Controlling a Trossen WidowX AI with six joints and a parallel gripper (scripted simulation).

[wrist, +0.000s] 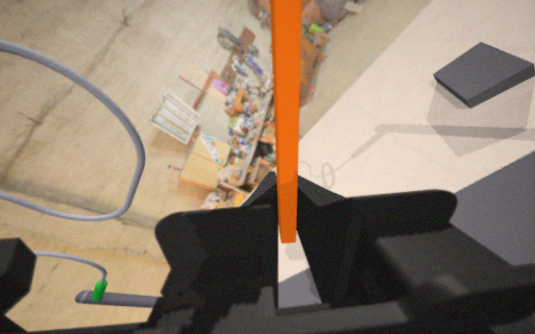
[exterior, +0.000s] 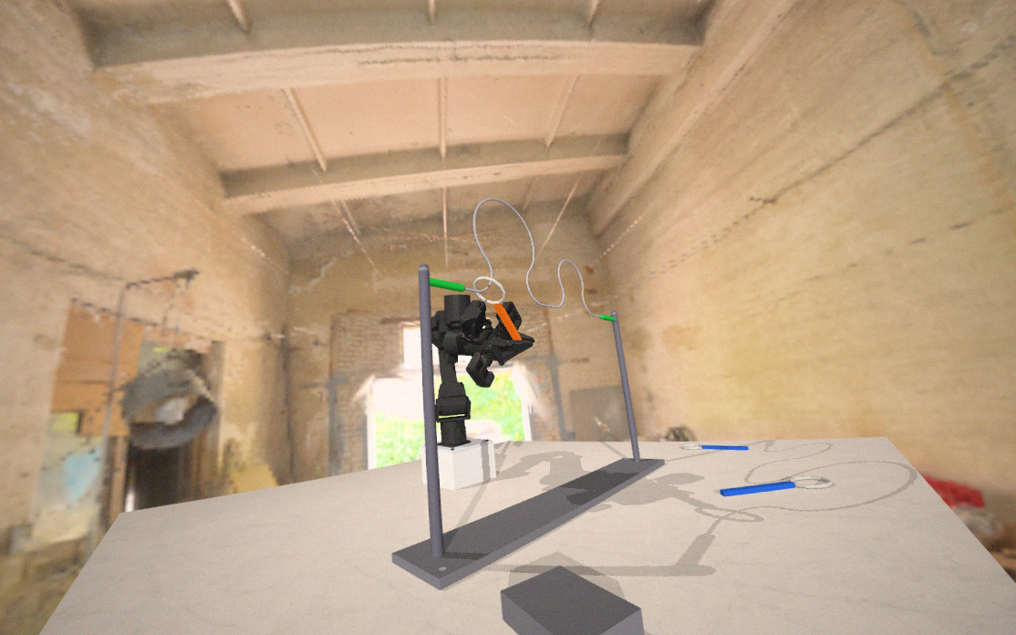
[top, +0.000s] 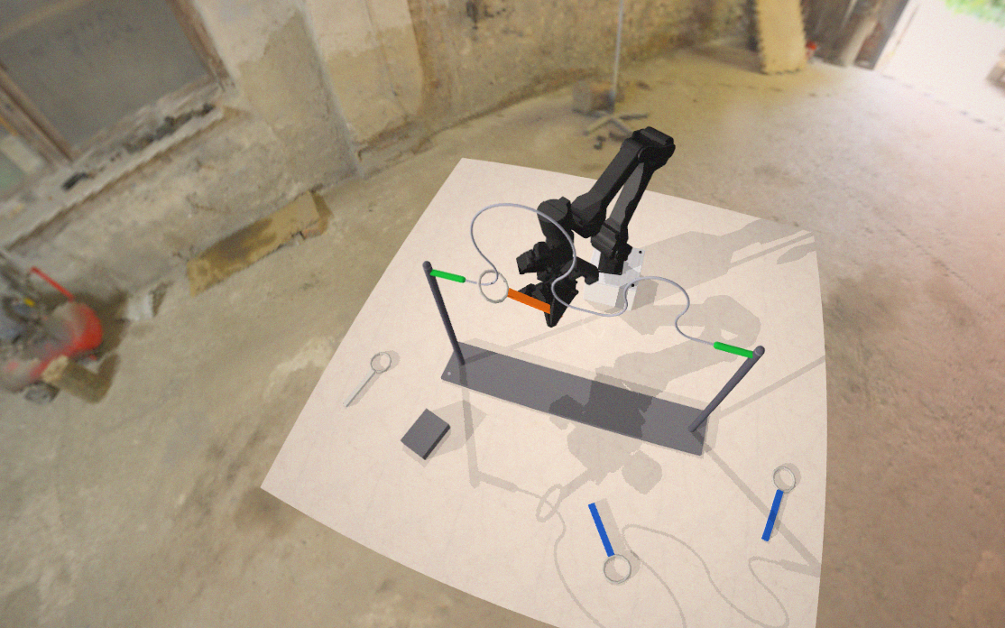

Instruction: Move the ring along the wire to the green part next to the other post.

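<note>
The ring (top: 495, 301) (exterior: 487, 277) is around the grey wire (top: 505, 205) (exterior: 531, 236) (wrist: 140, 158), just past the inner end of the left green part (top: 447, 276) (exterior: 446, 285), where the wire bends up into the tall loop. I cannot tell whether ring and wire touch. My gripper (top: 551, 310) (exterior: 518, 339) (wrist: 279, 177) is shut on the far end of the orange handle (top: 528, 300) (exterior: 507, 321) (wrist: 287, 120). The handle slants down from the ring. The other green part (top: 733, 349) (exterior: 607, 317) (wrist: 99, 291) is by the right post (top: 725, 390) (exterior: 626, 386).
The left post (top: 444, 316) (exterior: 430, 410) stands on the dark base (top: 522, 378) (exterior: 433, 571). A dark block (top: 425, 433) (exterior: 571, 603) (wrist: 484, 72), a grey-handled ring (top: 359, 390) and two blue-handled rings (top: 601, 530) (top: 772, 514) lie on the table. The tall loop passes close to the arm in the top view.
</note>
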